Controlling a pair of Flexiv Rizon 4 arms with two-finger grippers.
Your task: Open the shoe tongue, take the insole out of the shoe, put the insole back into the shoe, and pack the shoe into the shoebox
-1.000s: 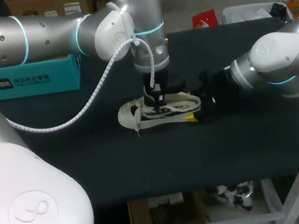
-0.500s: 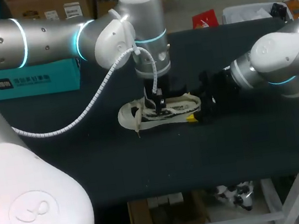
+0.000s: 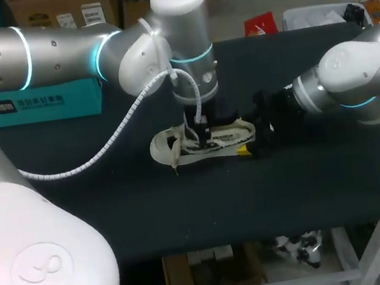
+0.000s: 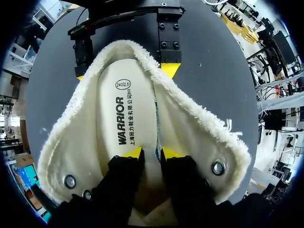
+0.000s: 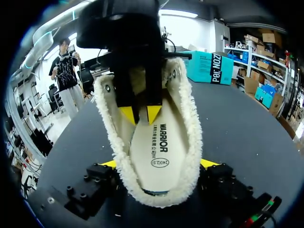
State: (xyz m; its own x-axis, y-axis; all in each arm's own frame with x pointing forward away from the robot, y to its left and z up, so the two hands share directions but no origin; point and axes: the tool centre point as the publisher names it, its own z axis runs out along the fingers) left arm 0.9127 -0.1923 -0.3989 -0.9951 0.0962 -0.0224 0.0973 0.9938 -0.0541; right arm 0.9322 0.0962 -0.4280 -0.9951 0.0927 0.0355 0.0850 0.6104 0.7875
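Head view: a teal cardboard shoebox (image 3: pixel 42 101) sits near the dark table's (image 3: pixel 185 207) far left corner. Mid-table, well apart from it, lies the cream fleece-lined shoe (image 3: pixel 228 137), its opening spread wide. My left gripper (image 4: pixel 152 153) reaches down into it, fingertips nearly together, astride the edge of the white printed insole (image 4: pixel 118 114) inside. My right gripper (image 5: pixel 159 165), fingers wide, clamps the shoe's right end from both sides.

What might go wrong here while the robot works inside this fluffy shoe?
1. The left gripper is down on the insole, inside the shoe; lifting might drag the whole shoe up with it.
2. The right gripper clamps only the shoe's soft fleecy end, so the shoe might slip free.
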